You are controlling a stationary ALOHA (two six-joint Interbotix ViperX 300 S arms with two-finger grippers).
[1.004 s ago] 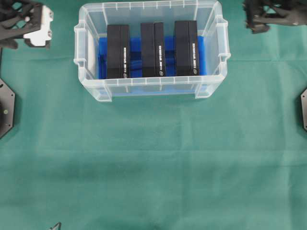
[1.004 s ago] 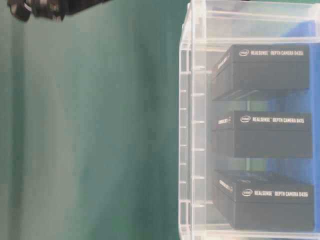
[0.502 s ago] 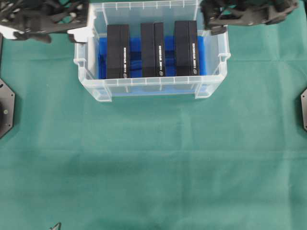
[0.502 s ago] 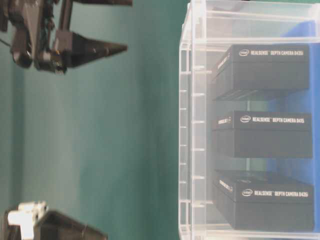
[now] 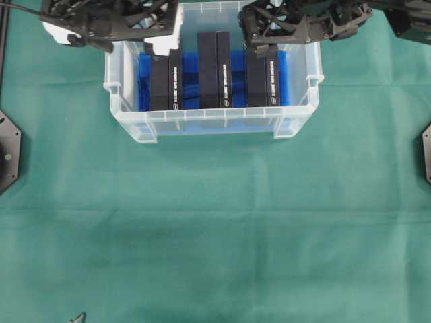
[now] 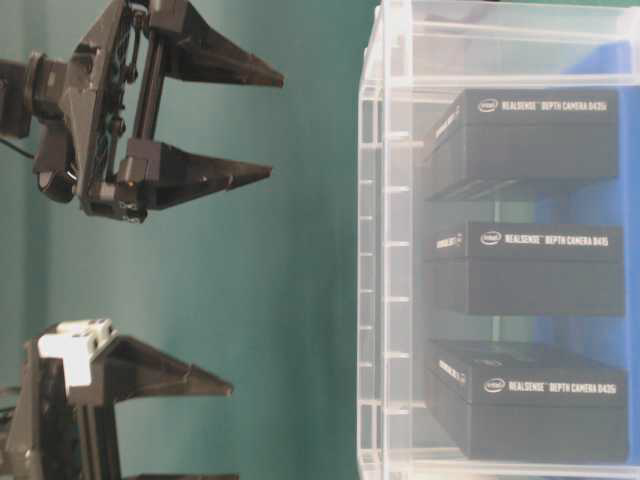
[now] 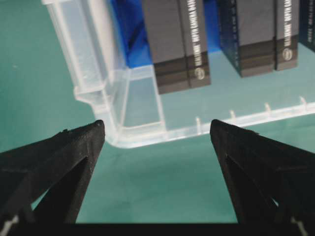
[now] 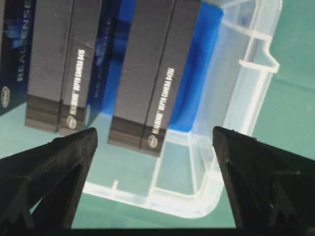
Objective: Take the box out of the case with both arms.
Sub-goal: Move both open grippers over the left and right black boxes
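A green cloth covers the counter, lightly creased. The clear plastic case rests directly on it, below both pairs of open jaws. Two dark plates lie at the cloth's side edges, well away from the jaws.

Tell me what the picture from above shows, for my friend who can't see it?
A clear plastic case on a green cloth holds three black boxes standing side by side on blue lining. Two black robot arms, left gripper and right gripper, reach over its far edge, fingers open.
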